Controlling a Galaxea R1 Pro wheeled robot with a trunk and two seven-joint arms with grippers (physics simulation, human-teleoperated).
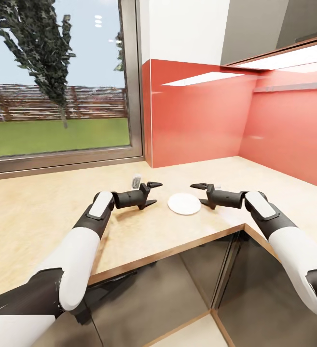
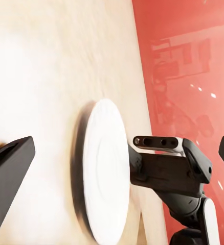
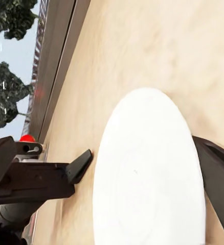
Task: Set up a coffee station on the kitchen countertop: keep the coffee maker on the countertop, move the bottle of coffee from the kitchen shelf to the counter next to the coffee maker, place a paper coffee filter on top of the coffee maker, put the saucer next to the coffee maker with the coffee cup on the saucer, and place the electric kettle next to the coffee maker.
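Note:
The white saucer [image 1: 184,203] lies flat on the light-brown kitchen countertop [image 1: 42,212], close to its inner front corner. My left gripper [image 1: 153,193] hovers open just left of the saucer, and my right gripper [image 1: 201,194] hovers open just right of it, the two pointing at each other. Neither touches the saucer. In the left wrist view the saucer [image 2: 106,168] lies ahead, with the right gripper's fingers [image 2: 158,142] beyond it. The right wrist view has the saucer [image 3: 148,168] between its fingers [image 3: 217,173]. The coffee maker, bottle of coffee, filter, cup and kettle are out of view.
A red backsplash [image 1: 201,111] walls the counter's back and right side, with a thin grey shelf board [image 1: 293,86] high on the right. A large window [image 1: 57,77] stands at the back left. The counter's front edge [image 1: 177,248] turns a corner above grey cabinet fronts.

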